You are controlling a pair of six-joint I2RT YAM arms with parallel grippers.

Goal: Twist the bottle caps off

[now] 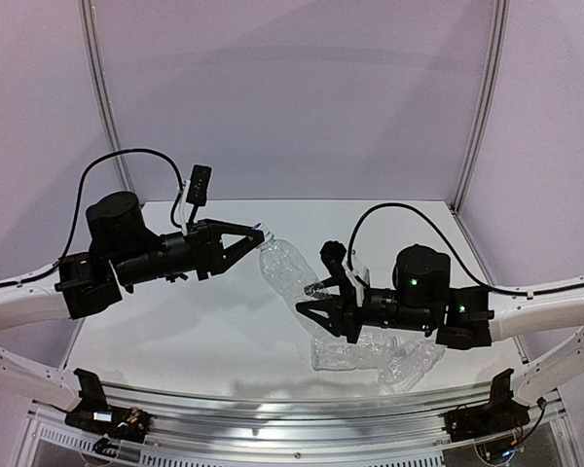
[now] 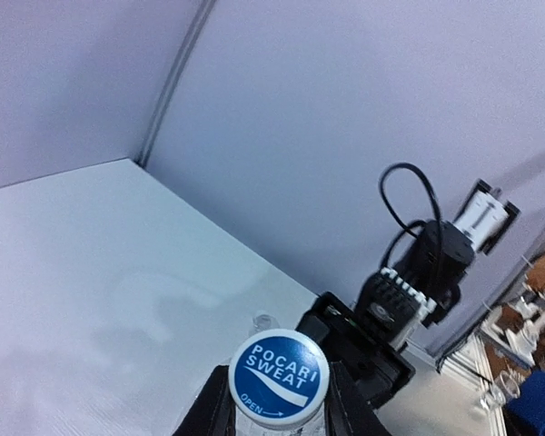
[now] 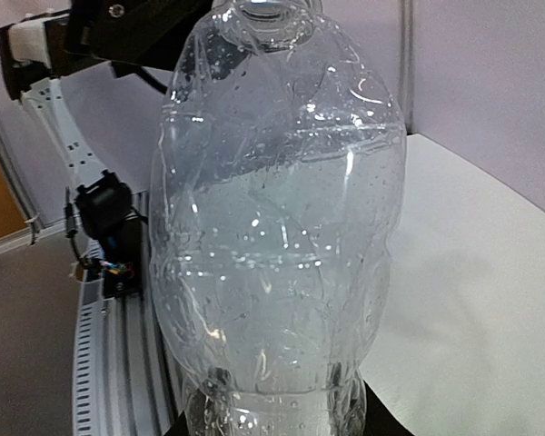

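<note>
Cap (image 2: 279, 379): your left gripper (image 1: 252, 235) pinches it, ready to twist | bottle (image 3: 277, 227): your right gripper (image 1: 310, 303) clamps its base, likely bracing against turning.

a white table (image 1: 175, 331) sits inside pale lilac wall panels (image 1: 292, 88), which meet at the back corners along grey strips (image 1: 104, 107). a ribbed metal rail (image 1: 302, 423) runs along the table's near edge.
</note>
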